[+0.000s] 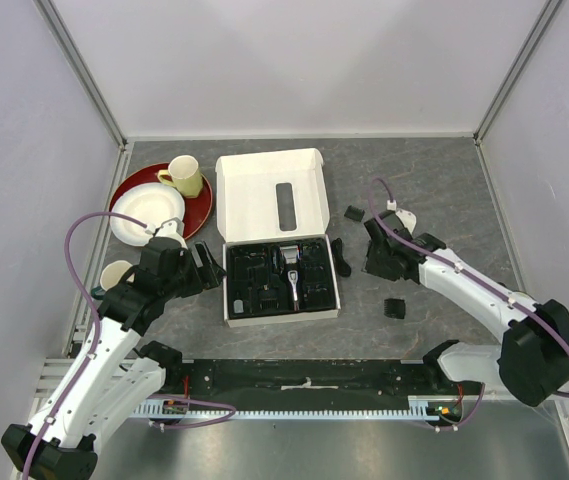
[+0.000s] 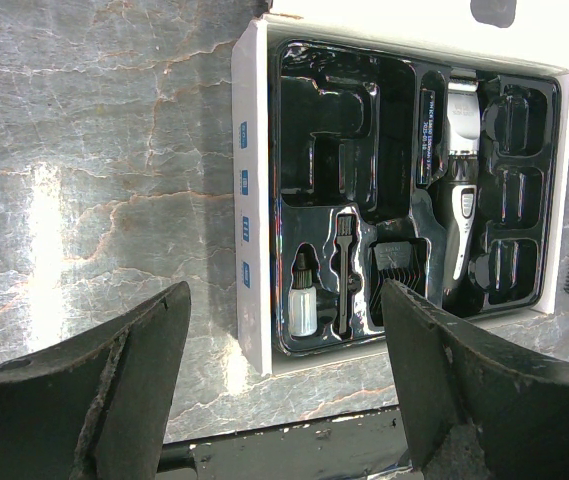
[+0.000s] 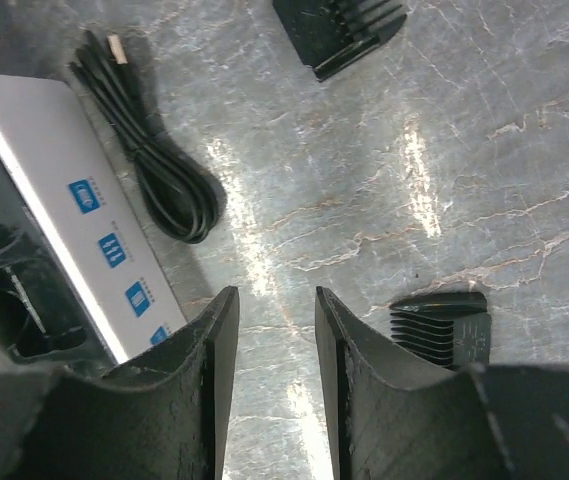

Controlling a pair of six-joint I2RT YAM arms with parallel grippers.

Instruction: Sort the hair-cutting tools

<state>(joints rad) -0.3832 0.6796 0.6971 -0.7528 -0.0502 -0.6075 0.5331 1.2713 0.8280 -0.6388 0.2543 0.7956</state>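
Beside right end effector (image 3: pixel 275 300), comb attachment (image 3: pixel 442 326)

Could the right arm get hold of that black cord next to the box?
Probably yes. The cord lies on bare table just ahead of the right tool, which is open and empty. Nothing lies between them, though the box wall sits close beside it.

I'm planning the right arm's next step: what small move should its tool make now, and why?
Probably slide the right tool sideways over the comb attachment and widen it. The tool is empty and only narrowly open. That comb lies loose just outside the gap, right beside one finger and closer than the cord.
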